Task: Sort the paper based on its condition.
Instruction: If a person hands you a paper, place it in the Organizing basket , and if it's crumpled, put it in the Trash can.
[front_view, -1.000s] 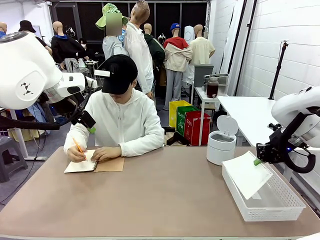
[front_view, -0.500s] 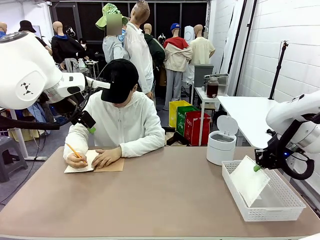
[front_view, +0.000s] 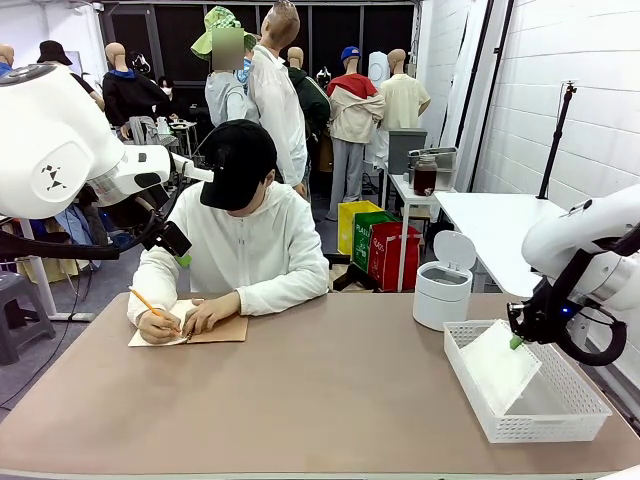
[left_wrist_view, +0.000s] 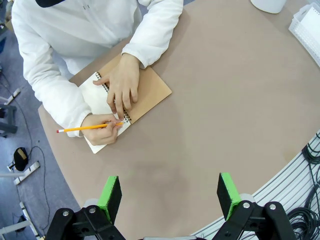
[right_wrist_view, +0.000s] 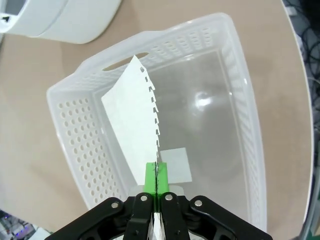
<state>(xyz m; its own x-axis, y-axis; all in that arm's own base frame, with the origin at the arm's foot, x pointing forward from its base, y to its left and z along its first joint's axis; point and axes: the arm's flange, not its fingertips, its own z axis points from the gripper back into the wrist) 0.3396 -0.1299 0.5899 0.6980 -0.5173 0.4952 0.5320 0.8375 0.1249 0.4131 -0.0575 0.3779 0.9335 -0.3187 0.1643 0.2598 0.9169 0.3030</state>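
Observation:
My right gripper (front_view: 516, 341) (right_wrist_view: 155, 181) is shut on one edge of the paper (front_view: 497, 364) (right_wrist_view: 133, 120), a thin white sheet with a torn row of punched holes along that edge. The sheet hangs tilted inside the white perforated basket (front_view: 560, 415) (right_wrist_view: 75, 150) at the table's right. My left gripper (front_view: 183, 259) (left_wrist_view: 170, 192) is open with nothing between its green pads, held high above the table's left side over the person's notebook.
A person sits at the far side, writing with an orange pencil (left_wrist_view: 87, 128) in a spiral notebook with a brown cover (front_view: 215, 329) (left_wrist_view: 150, 92). A small white lidded bin (front_view: 442, 283) stands behind the basket. A small white label (right_wrist_view: 176, 166) lies on the basket floor.
My right gripper has lowered the paper from above the basket's rim down into the basket. The person's head has dipped and the writing hand shifted slightly.

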